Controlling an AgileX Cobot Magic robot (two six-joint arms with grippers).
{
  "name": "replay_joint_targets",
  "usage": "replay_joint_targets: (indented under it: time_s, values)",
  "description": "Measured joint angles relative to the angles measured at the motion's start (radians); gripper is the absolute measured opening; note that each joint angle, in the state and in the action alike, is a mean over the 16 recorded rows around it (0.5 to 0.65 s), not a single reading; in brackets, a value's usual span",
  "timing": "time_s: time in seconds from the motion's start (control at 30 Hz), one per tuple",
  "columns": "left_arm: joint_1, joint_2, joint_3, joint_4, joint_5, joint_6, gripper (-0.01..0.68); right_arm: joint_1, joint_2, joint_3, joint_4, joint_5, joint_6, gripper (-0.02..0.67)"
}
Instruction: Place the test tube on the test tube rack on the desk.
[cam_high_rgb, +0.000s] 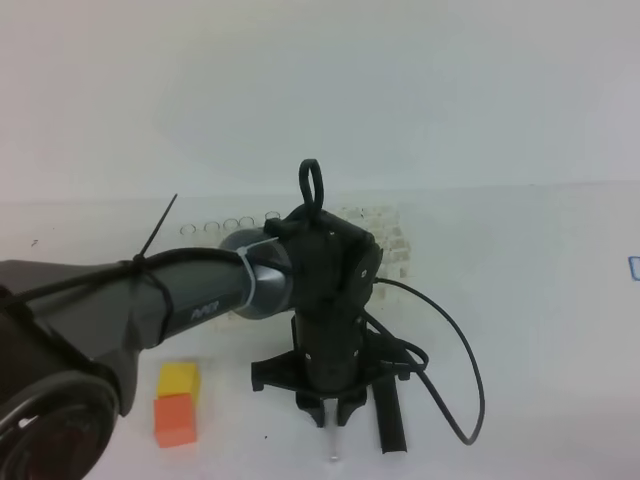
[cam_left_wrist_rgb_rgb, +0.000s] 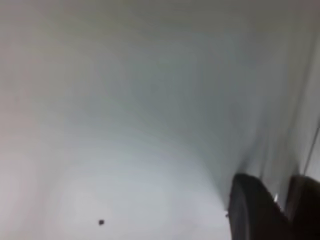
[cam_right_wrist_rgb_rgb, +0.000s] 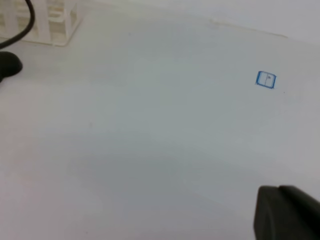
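**A:** While the left gripper (cam_high_rgb: 333, 412) sits low over the desk (cam_high_rgb: 540, 300) in the high view, we should treat this as the pick. A faint clear streak runs down from between the fingertips toward the near edge; we read that as the test tube (cam_high_rgb: 334, 442), lying flat on the desk. Jaws look narrowed around its upper end, but we can't tell if they've actually clamped.

**B:** Agreed. We'd want a light pinch near the rimmed end, then a straight lift before any swing. The test tube rack (cam_high_rgb: 395, 245) is behind the arm, mostly blocked by the wrist, so only its left and right parts show. The black stick (cam_high_rgb: 388, 415) lies just right of the gripper, so we shouldn't drag the tube sideways. The yellow block (cam_high_rgb: 179, 379) and orange block (cam_high_rgb: 175, 420) are off to the left, right next to each other.

**A:** Left wrist view is blurred. We see two dark fingertips (cam_left_wrist_rgb_rgb: 250, 210) at bottom right with a narrow gap and a small bright glint between them, possibly glass, but we can't confirm it. Otherwise bare desk and one dark speck (cam_left_wrist_rgb_rgb: 101, 222).

**B:** Right wrist view: right gripper (cam_right_wrist_rgb_rgb: 287, 215) is only a dark corner at bottom right, its fingers cut off; it's closed and we see nothing in it. We also get a rack corner at top left, a cable (cam_right_wrist_rgb_rgb: 25, 25) and a blue square mark (cam_right_wrist_rgb_rgb: 265, 79). No tube visible here.
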Motion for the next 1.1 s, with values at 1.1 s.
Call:
replay_joint_targets:
  time_s: [1.1]
  values:
    - [0.002, -0.542, 0.158, 0.479, -0.286, 0.159, 0.111, 0.000, 0.000, 0.000, 0.000, 0.000, 0.000, -0.001]
